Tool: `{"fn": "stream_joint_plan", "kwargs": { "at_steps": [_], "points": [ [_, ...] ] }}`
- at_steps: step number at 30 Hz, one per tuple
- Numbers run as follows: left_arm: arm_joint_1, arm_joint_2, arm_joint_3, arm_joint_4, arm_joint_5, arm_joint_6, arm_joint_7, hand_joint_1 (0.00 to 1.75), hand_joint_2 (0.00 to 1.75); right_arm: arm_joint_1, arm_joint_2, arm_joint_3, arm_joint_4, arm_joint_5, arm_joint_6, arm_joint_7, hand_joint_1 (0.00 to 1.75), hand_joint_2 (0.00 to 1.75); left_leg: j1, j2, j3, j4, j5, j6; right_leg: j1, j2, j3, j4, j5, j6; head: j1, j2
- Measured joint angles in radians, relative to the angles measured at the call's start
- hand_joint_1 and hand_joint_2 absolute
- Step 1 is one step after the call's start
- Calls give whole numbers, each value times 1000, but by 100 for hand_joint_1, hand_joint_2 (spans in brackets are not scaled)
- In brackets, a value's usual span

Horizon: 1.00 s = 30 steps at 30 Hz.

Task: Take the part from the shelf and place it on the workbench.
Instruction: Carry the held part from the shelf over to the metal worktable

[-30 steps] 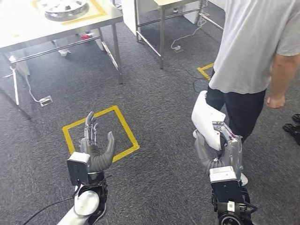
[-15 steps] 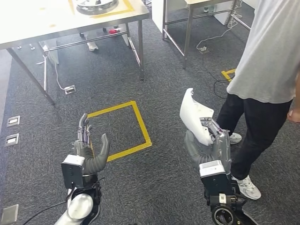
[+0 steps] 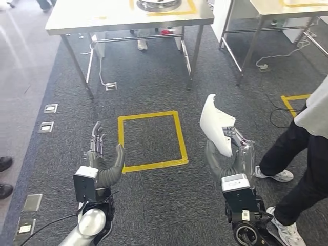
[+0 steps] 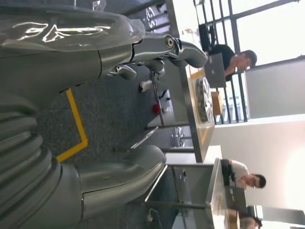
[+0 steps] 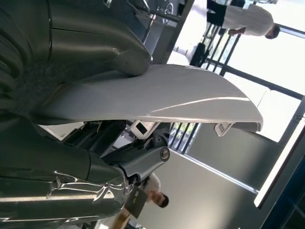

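Observation:
My right hand (image 3: 232, 154) grips a white curved shell part (image 3: 216, 124), thumb on one face and fingers on the other; the right wrist view shows the same part (image 5: 151, 98) pinched between thumb and fingers. My left hand (image 3: 101, 160) is held out over the dark carpet, fingers straight and thumb apart, holding nothing; in the left wrist view the left hand (image 4: 107, 109) is spread with carpet between thumb and fingers. Ahead stands the pale workbench (image 3: 116, 18), with a round silver wheel-like part (image 3: 158, 5) at its far edge inside yellow tape.
A yellow taped square (image 3: 151, 141) marks the carpet between my hands and the workbench. A person in dark trousers (image 3: 305, 164) stands close on my right. A second metal table (image 3: 286, 7) is at the back right. Floor sockets (image 3: 50, 108) and someone's shoes (image 3: 4, 177) lie left.
The camera has turned and moved: the workbench and yellow square have shifted right and nearer the centre, the person has slid toward the right edge. Both hands keep their poses, the right still holding the part.

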Motion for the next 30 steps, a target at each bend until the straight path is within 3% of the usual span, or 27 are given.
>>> {"fn": "stream_joint_plan", "kwargs": {
  "at_steps": [1, 3, 5, 6, 8, 10, 12, 13, 15, 17, 19, 21, 22, 24, 25, 27, 28, 29, 30],
  "points": [
    [0, 0, 0, 0, 0, 0, 0, 0, 175, -1, 0, 1, 2, 0, 0, 0, 175, 175, -1, -14, -1, 3, -1, -3, -4, 25, 30, -71, 31, -3, 4, 0],
    [-1, 0, 0, 0, 0, 0, 0, 0, 175, -2, -1, 3, 4, 0, 0, 0, 175, 175, 0, -40, -10, 9, 0, -13, -7, 65, 71, -157, 53, -8, 7, 0],
    [-1, 1, 0, 0, 0, 0, 1, 0, 175, -2, -1, 6, 6, 0, 0, 0, 175, 175, 3, -64, -21, 9, 7, -26, -6, 55, 82, -168, 48, -14, 3, 0],
    [1, 1, 0, -1, 0, 0, 1, 0, 175, -3, -1, 7, 6, 0, 0, 0, 175, 175, 4, -60, -25, 12, 6, -32, -7, 40, 83, -171, 50, -19, 1, 0],
    [-1, 2, 0, -1, 0, 0, 2, 0, 175, -5, -1, 9, 6, 1, 0, 2, 175, 175, 0, -5, -51, 63, -24, -42, -10, 11, 89, -180, 54, -30, -10, 0],
    [-6, 3, 0, -1, 1, 0, 8, 0, 175, -5, -2, 10, 6, 1, 0, 5, 175, 175, 1, 61, -119, 192, -87, -50, -7, -19, 90, -183, 54, -38, -26, 0],
    [-7, 5, 0, -1, 2, 0, 15, 0, 175, -2, -2, 13, 6, 0, 0, 11, 175, 175, 6, 78, -182, 306, -123, -54, -5, -51, 90, -183, 51, -41, -35, 0],
    [-7, 6, 0, -1, 2, 0, 18, 0, 175, -1, -2, 15, 7, 0, 0, 13, 175, 175, 7, 82, -188, 316, -116, -55, -5, -66, 91, -183, 50, -41, -38, 0],
    [-7, 7, 0, -1, 4, 0, 22, 0, 175, -1, -2, 18, 7, 1, 0, 16, 175, 175, 8, 99, -131, 208, -54, -53, -5, -94, 96, -183, 45, -38, -48, 0],
    [-10, 8, 0, -2, 8, 0, 25, 0, 175, -1, -2, 20, 7, 3, 0, 19, 175, 175, 2, 148, -54, 66, -6, -43, 1, -116, 104, -183, 37, -29, -57, 0],
    [-13, 8, 0, -2, 14, 0, 27, 0, 175, 0, -2, 21, 7, 6, 0, 23, 175, 175, -5, 170, -27, 16, 0, -30, 8, -133, 110, -183, 30, -19, -55, 0],
    [-14, 9, 0, -3, 19, 0, 28, 0, 175, 1, -2, 23, 5, 7, 0, 26, 175, 175, -5, 148, -26, 15, -1, -19, 7, -146, 116, -183, 23, -8, -46, 0],
    [-15, 10, 0, -3, 20, 0, 28, 0, 175, 2, -2, 23, 5, 7, 0, 27, 175, 175, -4, 140, -23, 12, -2, -14, 5, -134, 116, -176, 13, -2, -43, 0],
    [-19, 10, -1, -3, 22, 0, 29, 0, 175, 5, -2, 23, 3, 4, 0, 26, 175, 175, 1, 127, -16, 7, -2, -4, 0, -80, 86, -104, -32, 5, -33, 0],
    [-21, 9, -1, -3, 24, -1, 29, 0, 175, 8, -2, 23, 3, 0, 0, 25, 175, 175, 1, 121, -14, 7, -4, 0, -1, -49, 53, -33, -65, 7, -24, 0],
    [-24, 9, -4, -3, 31, -1, 30, 0, 175, 17, -2, 24, 3, -9, 0, 24, 175, 175, -2, 107, -13, 7, -6, 4, -1, -25, -20, 105, -110, 8, -10, 0],
    [-24, 9, -5, -3, 36, -1, 30, 0, 175, 21, -2, 24, 3, -11, 0, 25, 175, 175, -3, 99, -11, 8, -7, 5, 0, -22, -38, 131, -106, 8, -5, 0],
    [-24, 9, -7, -2, 40, -1, 31, 0, 175, 23, -2, 25, 4, -10, 0, 28, 175, 175, -4, 92, -8, 8, -8, 6, 0, -22, -37, 114, -82, 6, -2, 0],
    [-25, 9, -9, -2, 43, -1, 31, 0, 175, 23, -2, 25, 4, -7, 0, 34, 175, 175, -5, 85, -3, 8, -10, 5, 0, -21, -17, 58, -39, 1, 1, 0]
  ]
}}
